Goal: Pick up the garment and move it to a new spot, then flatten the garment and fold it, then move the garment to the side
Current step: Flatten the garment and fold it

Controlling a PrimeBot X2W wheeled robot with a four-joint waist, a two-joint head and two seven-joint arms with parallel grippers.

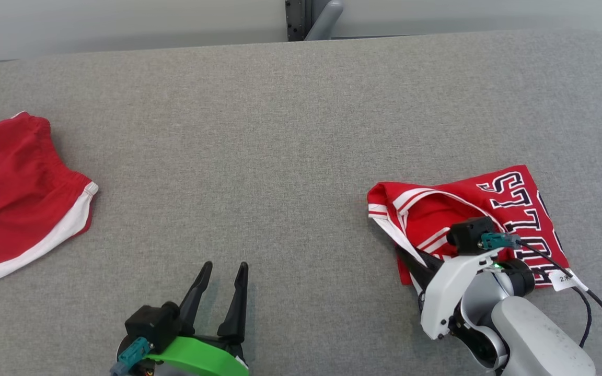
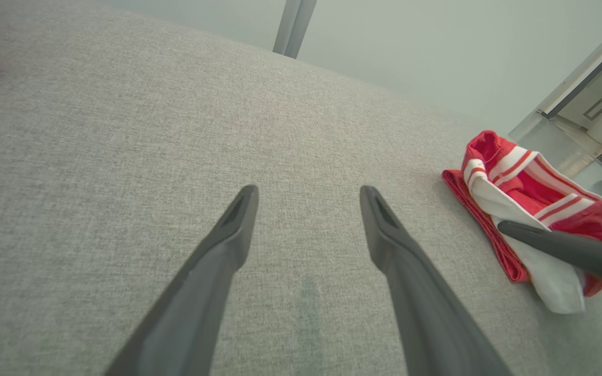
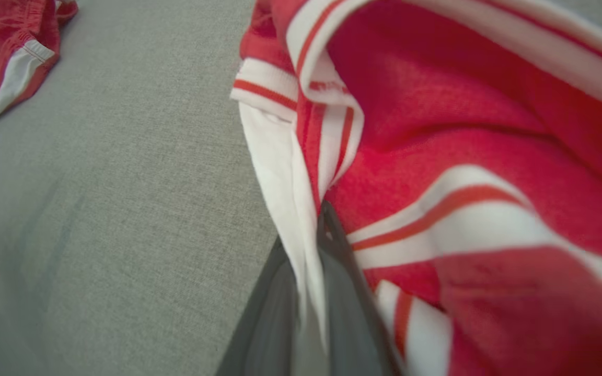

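The garment (image 1: 489,209) is a red jersey with white stripes and dark lettering, lying bunched on the right side of the grey table (image 1: 280,130). My right gripper (image 1: 411,257) is shut on its white-trimmed left edge; in the right wrist view the white hem (image 3: 301,245) is pinched between the two fingers of the gripper (image 3: 324,216). The left wrist view shows the jersey (image 2: 515,177) at right with a right finger (image 2: 557,243) on it. My left gripper (image 1: 225,266) stands open over bare table near the front edge, left of the jersey, nothing between its fingers (image 2: 228,235).
Red shorts with a white band (image 1: 13,198) lie at the table's left edge, also seen in the right wrist view (image 3: 8,57). A grey post (image 1: 306,18) rises behind the table's far edge. Bare cloth stretches between the shorts and the jersey.
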